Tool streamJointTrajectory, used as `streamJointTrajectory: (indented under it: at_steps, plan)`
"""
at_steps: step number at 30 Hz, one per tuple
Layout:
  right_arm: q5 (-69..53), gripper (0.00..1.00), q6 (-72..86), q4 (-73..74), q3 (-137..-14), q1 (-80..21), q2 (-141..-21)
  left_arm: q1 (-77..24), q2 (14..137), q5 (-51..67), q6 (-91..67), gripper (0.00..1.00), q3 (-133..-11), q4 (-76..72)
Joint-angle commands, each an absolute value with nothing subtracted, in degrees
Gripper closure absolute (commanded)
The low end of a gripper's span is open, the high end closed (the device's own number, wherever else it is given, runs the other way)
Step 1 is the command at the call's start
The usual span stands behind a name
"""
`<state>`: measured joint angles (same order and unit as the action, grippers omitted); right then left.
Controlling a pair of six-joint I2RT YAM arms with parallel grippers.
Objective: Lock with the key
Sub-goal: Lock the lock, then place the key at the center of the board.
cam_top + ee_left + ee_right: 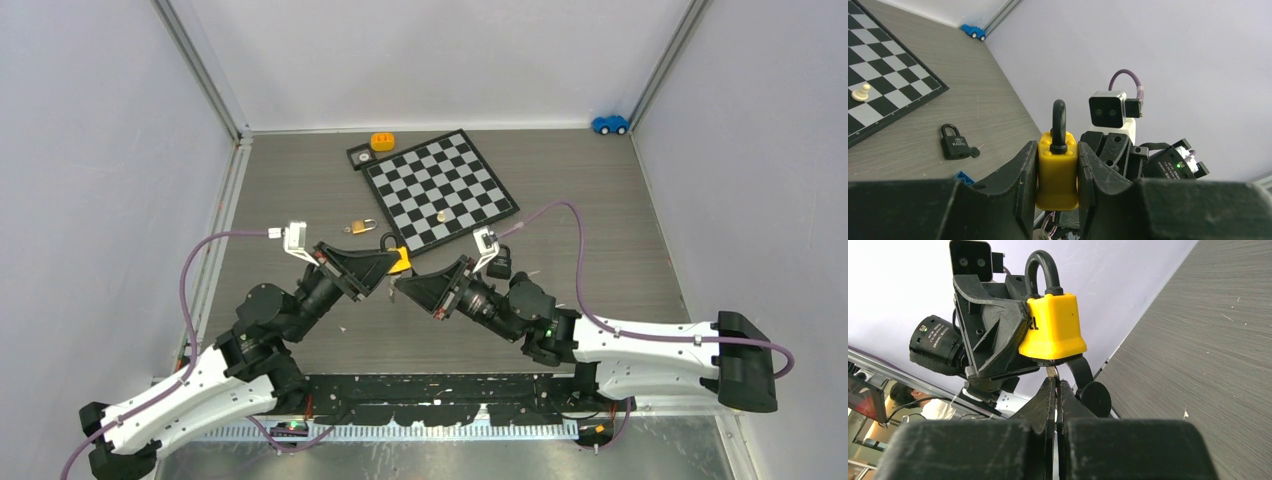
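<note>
Shot whole table (290, 180) from above-behind; shot close from both wrists, facing each other, sharing yellow padlock (1057, 175).

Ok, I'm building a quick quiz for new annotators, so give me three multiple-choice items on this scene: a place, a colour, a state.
1. Where is the blue toy car? A on the chessboard; B in the far right corner of the table; C beside the arm bases.
2. What colour is the body of the padlock in the left hand? A yellow; B green; C red.
3. How is the right hand? A wide open; B shut on a pawn; C shut on the key.

Answers: 1 B, it sits where the far and right walls meet. 2 A, the body clamped between the fingers is yellow. 3 C, its fingers pinch the silvery key under the padlock.
</note>
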<state>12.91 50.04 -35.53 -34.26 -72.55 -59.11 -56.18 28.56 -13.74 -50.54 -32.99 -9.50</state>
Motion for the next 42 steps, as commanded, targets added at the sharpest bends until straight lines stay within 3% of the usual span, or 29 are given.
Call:
streamJointTrajectory:
  at_steps: [1,22,34,37,42]
  plan:
    - [9.7,1.0,49.49,-31.18,-31.36,-76.65,-59.56,-55.9,27.41,-16.78,-51.18,1.0,-34.23,-20.83]
    - [16.05,1.0,53.84,-32.21,-25.82,-84.32,-60.64,-55.85,25.92,-20.62,-46.82,1.0,-32.91,-22.87]
    - [36.51,1.0,66.35,7.03,-31.18,-83.63,-56.09,-55.9,24.03,-23.32,-39.89,1.0,-37.69,-2.41]
    - [33.56,1.0,70.07,14.33,-31.21,-78.05,-56.48,-55.9,26.49,-22.25,-39.55,1.0,-39.09,4.07]
    - [20.66,1.0,67.67,13.71,-30.08,-67.49,-59.31,-55.9,32.33,-16.57,-39.9,1.0,-38.45,7.08]
